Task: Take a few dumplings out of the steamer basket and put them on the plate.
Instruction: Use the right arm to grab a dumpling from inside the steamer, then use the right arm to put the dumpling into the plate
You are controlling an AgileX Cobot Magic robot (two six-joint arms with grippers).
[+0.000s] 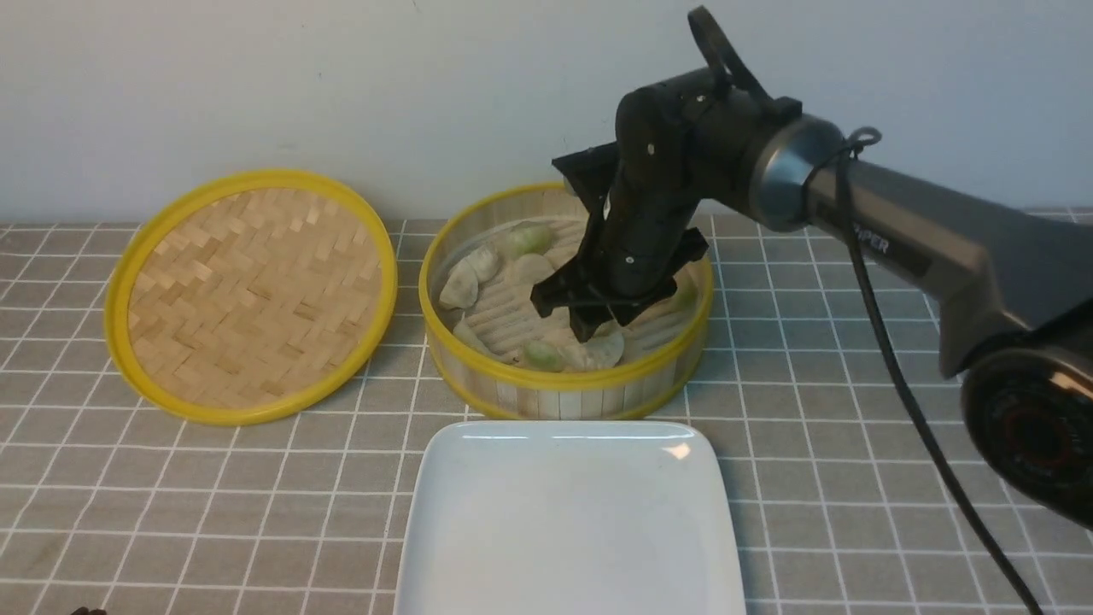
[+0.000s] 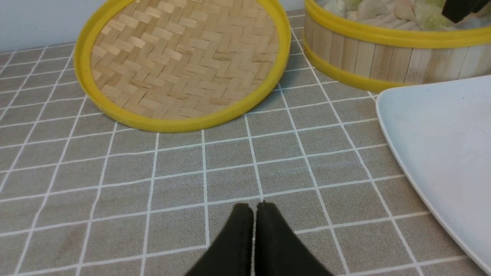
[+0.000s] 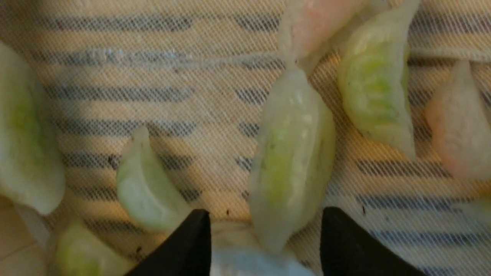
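right gripper [image 3: 266,214] inside steamer basket [image 1: 564,382], frame centre, jaws apart astride a pale green dumpling [image 3: 291,161]. left gripper [image 2: 254,216] low over desk [image 2: 172,172], jaws pressed together.

Steamer basket [image 1: 564,389]: wall of pale upright bamboo strips, matt; rims smooth yellow with a slight sheen. A fine woven mesh cloth [image 3: 153,88] covers its slatted floor.
Dumplings [image 3: 291,161]: soft translucent skin, wet gloss.
Lid [image 1: 256,290]: herringbone-woven bamboo strips, dry and matt; smooth yellow rim.
Plate [image 1: 568,521]: glossy white, ceramic-looking, with bright reflections.
Tabletop [image 1: 854,478]: grey, matt, finely speckled, crossed by a white-lined grid.
Right arm [image 1: 939,248]: matt dark housing, satin grey metallic collar.
Left gripper [image 2: 255,209] and right gripper [image 3: 266,214]: matt black, plastic-looking fingers.
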